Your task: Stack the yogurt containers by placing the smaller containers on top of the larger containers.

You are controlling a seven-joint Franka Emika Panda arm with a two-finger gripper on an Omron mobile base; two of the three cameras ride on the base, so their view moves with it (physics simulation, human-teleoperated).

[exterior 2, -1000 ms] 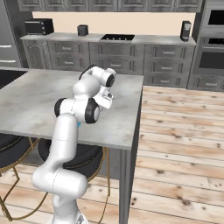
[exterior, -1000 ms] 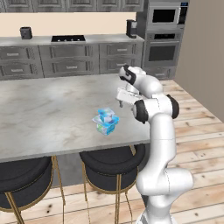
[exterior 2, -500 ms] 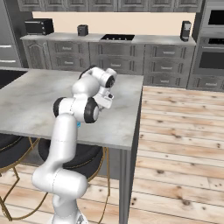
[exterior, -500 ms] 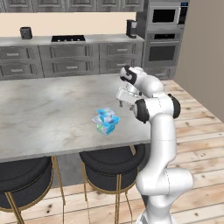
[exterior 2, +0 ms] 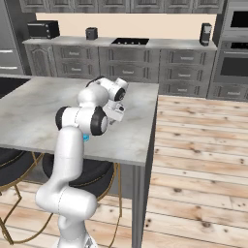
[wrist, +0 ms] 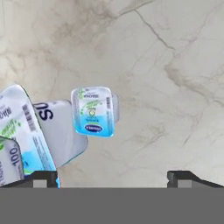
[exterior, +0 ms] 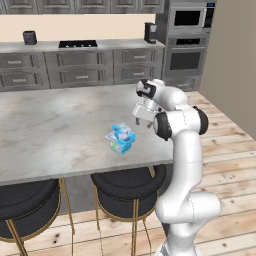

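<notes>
The tiny light-blue yogurt cup (wrist: pixel 92 110) shows its whitish labelled top in the hand view, left of centre on the marble. It touches or overlaps the edge of the larger blue-and-white pack (wrist: pixel 24 131), which lies tilted at the left edge. In the left base view both form one small blue cluster (exterior: pixel 121 138) near the counter's front edge. My gripper (wrist: pixel 113 177) is open, its tips wide apart with nothing between them. It hangs over bare counter just right of the cluster (exterior: pixel 140 118). My arm hides most of the yogurts in the right base view, where the gripper (exterior 2: pixel 117 115) points down.
The marble island counter (exterior: pixel 50 125) ends close to the right of the gripper. Two black bar stools (exterior: pixel 127 182) (exterior: pixel 22 207) stand under its front edge. Grey cabinets, a cooktop (exterior: pixel 77 44) and a wall oven (exterior: pixel 186 55) line the back wall.
The hand has sunk a little toward the counter. The yogurt cluster has not moved.
</notes>
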